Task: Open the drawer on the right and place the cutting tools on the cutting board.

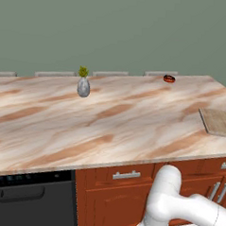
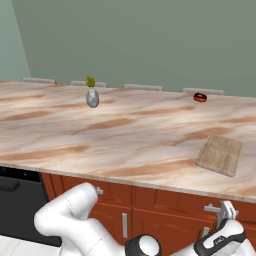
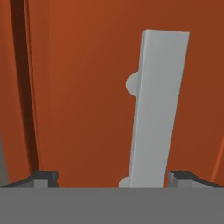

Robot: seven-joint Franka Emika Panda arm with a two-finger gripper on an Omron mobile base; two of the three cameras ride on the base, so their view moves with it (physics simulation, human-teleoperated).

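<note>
Base cameras: behind me, left and right, both facing the countertop [image 1: 109, 119]. Hand camera: close on the drawer [image 3: 78, 87] handle [image 3: 157, 109], dead ahead of my pincer [image 3: 111, 178].

Kitchen island under a green wall

A pink-beige marbled counter [image 1: 109, 119] is stretching before a plain sage-green wall [image 1: 118, 30], sitting over reddish-brown cabinets [image 2: 150, 220] and a black dishwasher [image 1: 31, 200].

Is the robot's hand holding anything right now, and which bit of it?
Nothing is held yet. The gripper is open, its fingers on either side of the drawer handle, not pinching it.
</note>
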